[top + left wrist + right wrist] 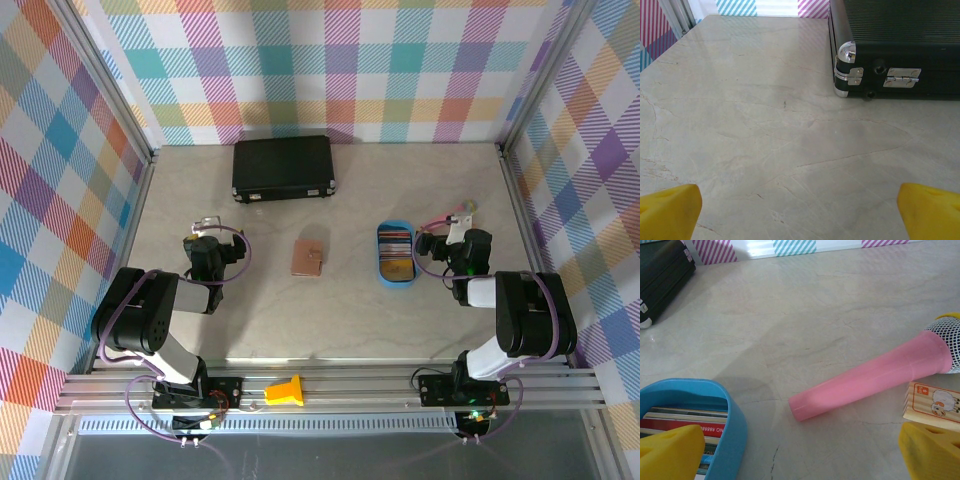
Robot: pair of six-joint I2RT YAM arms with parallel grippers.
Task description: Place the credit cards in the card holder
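Left gripper (800, 211), right gripper (800, 452): I see jaws spread, empty.
Mixed-colour plastic credit cards (395, 243): inside blue oval plastic tray (395, 285).
Salmon-brown leather card holder (307, 258): left of tray, apart.

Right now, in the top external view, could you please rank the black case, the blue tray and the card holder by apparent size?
1. black case: clearly the largest.
2. blue tray: longer and slightly wider than the holder.
3. card holder: the smallest.
No two look close enough to leave the order in doubt.

Stacked cards (395, 244); holder (307, 258) (closed, perhaps) mid-table
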